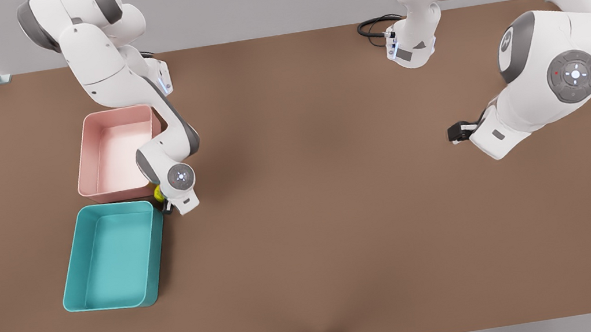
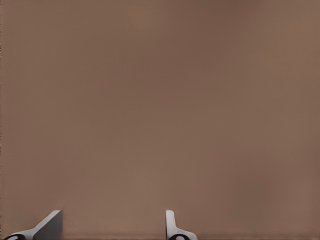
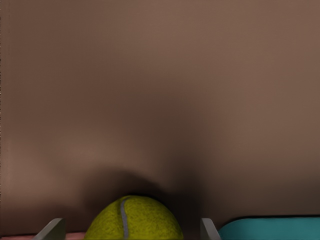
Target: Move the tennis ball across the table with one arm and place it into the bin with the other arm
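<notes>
Nothing here can be read: no words, labels, brands or numbers on the arms, on either tub, or on the bench point(image 1: 337, 212).

A simulated robot lab: bare brown table point(image 1: 337, 212) (metal frame struts behind), plain grey walls.

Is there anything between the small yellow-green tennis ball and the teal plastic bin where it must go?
Nothing visible. The yellow-green tennis ball sits between the right gripper fingers, beside the teal plastic bin and its near rim.
</notes>
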